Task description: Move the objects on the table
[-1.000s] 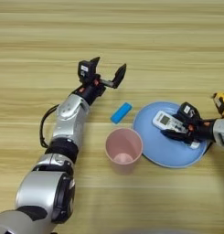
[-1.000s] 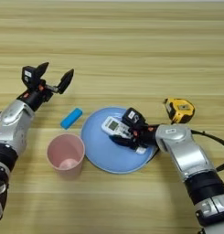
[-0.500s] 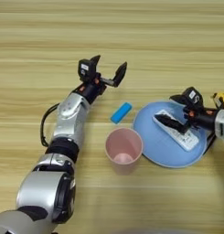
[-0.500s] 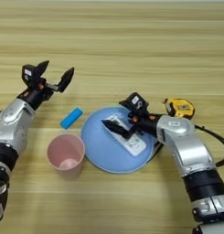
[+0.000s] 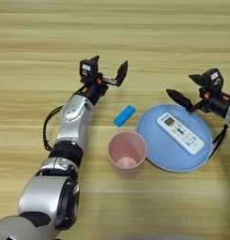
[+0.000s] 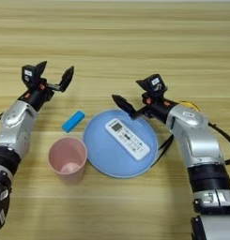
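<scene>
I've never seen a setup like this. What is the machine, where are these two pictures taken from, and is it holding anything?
Both pictures come from a stereo camera on a humanoid robot's head, looking down at a wooden table. Its two arms end in two-fingered black end effectors. The left end effector is open above the table, beyond a small blue block. The right end effector is open by the far rim of a light-blue plate, where a white remote control lies. A pink cup stands upright beside the plate. Nothing is held.
</scene>
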{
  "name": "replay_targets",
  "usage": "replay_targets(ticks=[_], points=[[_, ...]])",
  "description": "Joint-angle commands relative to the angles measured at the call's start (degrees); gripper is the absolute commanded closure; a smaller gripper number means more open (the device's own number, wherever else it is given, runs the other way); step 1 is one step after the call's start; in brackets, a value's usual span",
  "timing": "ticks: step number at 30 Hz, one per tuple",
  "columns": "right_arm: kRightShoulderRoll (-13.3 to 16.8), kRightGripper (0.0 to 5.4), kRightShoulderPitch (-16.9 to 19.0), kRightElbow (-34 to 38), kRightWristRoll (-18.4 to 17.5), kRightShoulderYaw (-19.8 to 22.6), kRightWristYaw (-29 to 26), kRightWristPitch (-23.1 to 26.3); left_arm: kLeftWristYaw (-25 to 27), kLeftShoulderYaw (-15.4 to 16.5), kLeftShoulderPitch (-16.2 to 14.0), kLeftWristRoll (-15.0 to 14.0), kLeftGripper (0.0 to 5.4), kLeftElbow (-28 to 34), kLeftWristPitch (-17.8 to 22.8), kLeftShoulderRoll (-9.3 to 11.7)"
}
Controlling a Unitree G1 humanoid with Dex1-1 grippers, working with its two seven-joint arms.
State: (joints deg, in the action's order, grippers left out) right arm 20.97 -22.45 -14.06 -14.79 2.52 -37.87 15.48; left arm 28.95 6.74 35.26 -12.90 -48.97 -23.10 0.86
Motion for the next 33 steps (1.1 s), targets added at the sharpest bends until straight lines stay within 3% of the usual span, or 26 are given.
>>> replay_targets(ticks=[1, 4, 11, 16, 19, 21, 24, 30, 33], points=[[0.5, 0.03, -2.8, -1.4, 0.5, 1.6, 1.9, -0.6, 1.3, -0.5, 0.9, 0.2, 0.0, 0.5, 0.4, -0.1], [0.4, 0.03, -3.9, -2.2, -0.1, 3.2, 3.4, -1.7, 1.0, -0.3, 1.3, 0.1, 0.0, 0.2, 1.0, 0.2], [-0.1, 0.03, -6.2, -6.0, 1.2, 7.3, 7.7, -17.5, -0.3, -1.1, 1.7, 1.9, 0.0, -0.2, 0.7, 1.0], [0.1, 0.03, -10.2, -11.4, -0.7, 11.7, 12.7, -19.3, -0.4, -0.9, 1.8, 2.1, 0.0, -0.7, -0.6, 1.1], [1.6, 0.03, -12.0, -15.2, 0.8, 12.3, 14.2, -20.2, -0.7, -1.2, 2.0, 2.5, 0.0, -0.9, 0.3, 1.4], [3.1, 0.03, -12.7, -17.7, 2.5, 11.8, 14.7, -21.0, -0.7, -1.2, 2.1, 2.6, 0.0, -1.1, 0.2, 1.6], [4.2, 0.03, -13.8, -21.0, 1.8, 11.9, 13.1, -18.7, -1.0, -1.2, 2.3, 2.7, 0.0, -1.6, 0.1, 1.7], [6.1, 0.03, -13.5, -23.3, 5.9, 9.8, 13.7, -23.1, -2.6, -1.1, 3.1, 3.3, 0.0, -3.3, 0.2, 2.1], [7.4, 0.03, -12.7, -24.0, 6.8, 8.6, 12.0, -19.4, -5.1, -0.7, 4.1, 4.0, 0.0, -5.3, 0.6, 2.8]])
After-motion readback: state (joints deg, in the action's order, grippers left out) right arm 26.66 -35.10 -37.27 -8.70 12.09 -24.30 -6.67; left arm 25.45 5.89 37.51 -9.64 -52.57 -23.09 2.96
